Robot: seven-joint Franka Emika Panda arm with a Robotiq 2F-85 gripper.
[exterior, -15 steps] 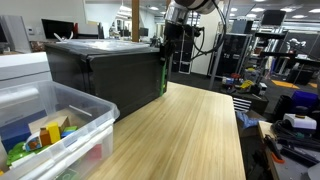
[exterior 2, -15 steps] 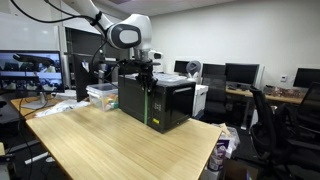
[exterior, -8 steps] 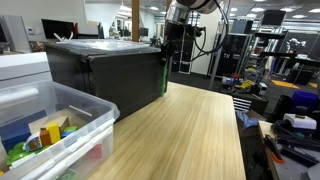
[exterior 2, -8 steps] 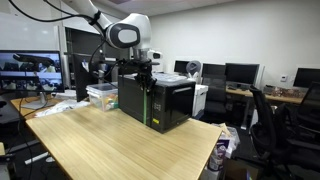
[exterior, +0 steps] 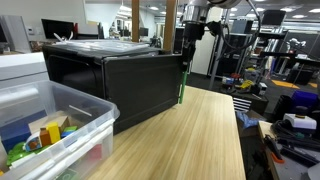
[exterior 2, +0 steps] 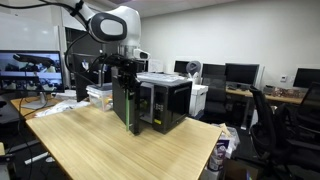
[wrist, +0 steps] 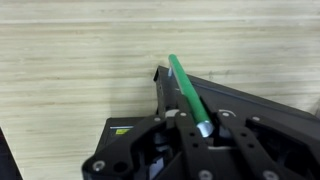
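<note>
Gripper (wrist: 203, 128) is pinched on the green handle (wrist: 188, 90). The microwave door (exterior 2: 122, 105) stands partly open above the table (exterior 2: 90, 150). Looks mid-pull to me; the next move needs a wider arc around the hinge.

No readable text, small yellow label (wrist: 122, 131) on the black appliance (wrist: 240, 105), too blurred to read

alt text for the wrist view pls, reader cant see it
The gripper, entering from the bottom of the view, is closed on the green handle along the edge of a black door. A pale wooden table fills the background.
</note>
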